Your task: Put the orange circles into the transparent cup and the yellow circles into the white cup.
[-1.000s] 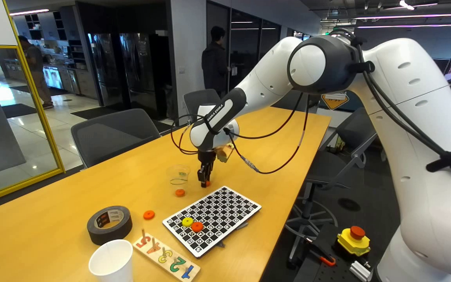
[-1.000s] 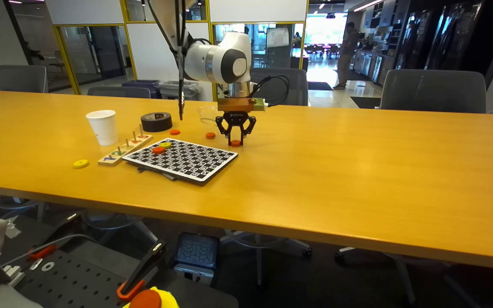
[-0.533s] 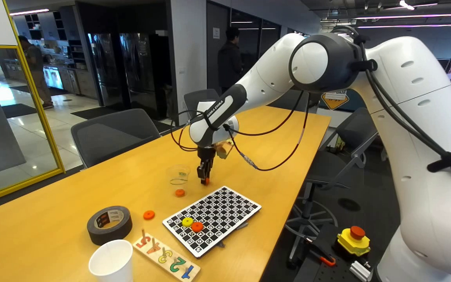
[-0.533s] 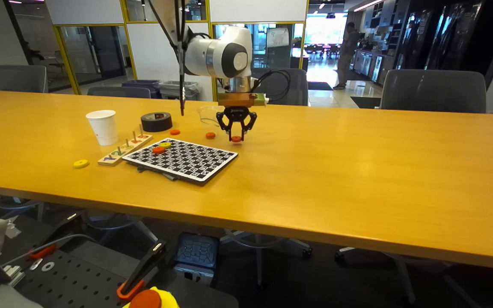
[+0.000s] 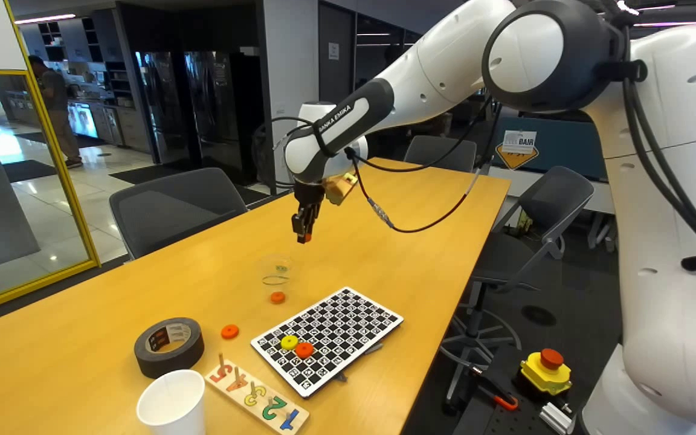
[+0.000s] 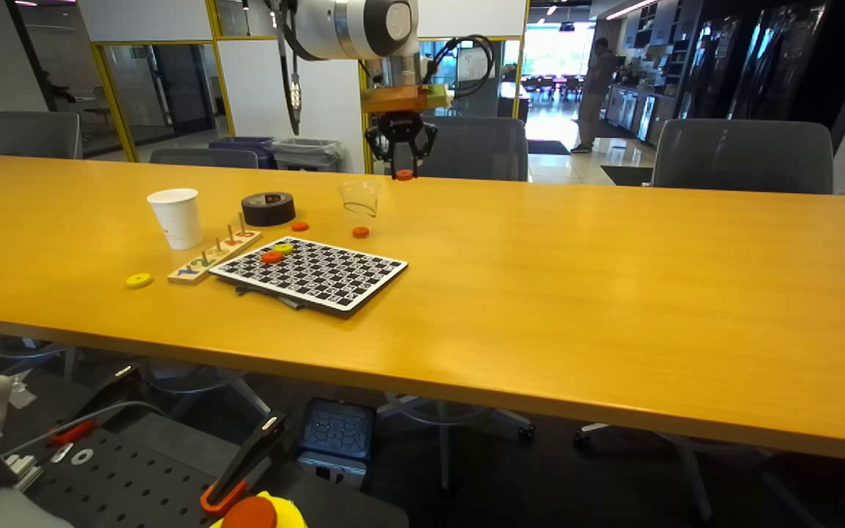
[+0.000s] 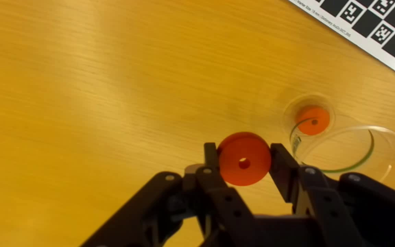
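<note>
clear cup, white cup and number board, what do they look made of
Clear cup: probably glossy plastic; see-through, glints along its rim.
White cup: likely paper or foam, smooth and matte; opaque, softly shaded.
Number board: seemingly matte wood; pale tan body under coloured digits.

1. Orange circles (image 7: 249, 152) are orange-red
2. Yellow circles (image 6: 139, 281) are bright yellow
3. White cup (image 6: 177, 220) is white
4. Transparent cup (image 6: 359, 198) is colourless with a thin green ring
5. Fingers (image 7: 283, 171) are black
6. Board (image 5: 348, 326) shows black-and-white checks with marks in the white squares
7. Peg strip (image 5: 261, 403) is pale wood, numerals blue, green, yellow, orange, red
8. Tape roll (image 5: 170, 364) is dark grey
9. Table (image 6: 613, 293) is honey-coloured, grained
</note>
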Tool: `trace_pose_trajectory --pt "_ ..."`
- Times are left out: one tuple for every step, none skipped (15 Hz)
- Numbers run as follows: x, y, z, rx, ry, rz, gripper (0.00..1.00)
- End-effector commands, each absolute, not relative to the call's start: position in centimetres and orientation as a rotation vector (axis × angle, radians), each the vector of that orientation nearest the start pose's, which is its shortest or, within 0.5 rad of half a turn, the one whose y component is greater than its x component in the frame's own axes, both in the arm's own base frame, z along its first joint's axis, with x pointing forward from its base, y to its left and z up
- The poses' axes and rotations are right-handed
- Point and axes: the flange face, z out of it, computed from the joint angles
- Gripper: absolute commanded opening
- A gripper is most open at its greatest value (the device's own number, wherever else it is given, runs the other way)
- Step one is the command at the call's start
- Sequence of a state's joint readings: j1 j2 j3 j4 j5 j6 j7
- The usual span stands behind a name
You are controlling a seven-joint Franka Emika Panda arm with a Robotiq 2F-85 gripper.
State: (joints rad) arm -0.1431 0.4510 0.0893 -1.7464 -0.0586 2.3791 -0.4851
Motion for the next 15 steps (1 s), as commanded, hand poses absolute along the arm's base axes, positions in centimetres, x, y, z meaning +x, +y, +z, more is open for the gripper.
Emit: trace_pose_trajectory --pt "66.8 -1.2 36.8 -3.097 -0.794 -0.313 0.21" --pt "66.8 -0.2 37.2 -3.089 -0.823 -0.314 0.21" --pt "66.8 0.7 37.4 -3.077 -0.845 -0.311 0.21" --pt "66.9 1.6 37.3 -3.059 -0.868 -0.307 0.21" --pt "66.9 2.4 37.1 -3.041 -0.892 -0.299 0.21" --pt "66.9 3.0 37.0 -3.027 -0.906 -0.287 0.21" --pt "66.8 3.6 36.7 -3.013 -0.916 -0.275 0.21" --pt "66.8 4.0 36.5 -3.000 -0.925 -0.265 0.21" --pt "66.7 4.4 36.3 -2.991 -0.931 -0.253 0.21" --pt "66.6 4.6 36.1 -2.984 -0.937 -0.241 0.21" --pt "66.5 4.8 35.9 -2.980 -0.945 -0.228 0.21" --pt "66.4 5.0 35.7 -2.974 -0.958 -0.212 0.21" --pt "66.4 5.1 35.6 -2.969 -0.962 -0.203 0.21" --pt "66.3 5.1 35.4 -2.961 -0.969 -0.196 0.21" --pt "66.3 5.1 35.2 -2.953 -0.976 -0.187 0.21"
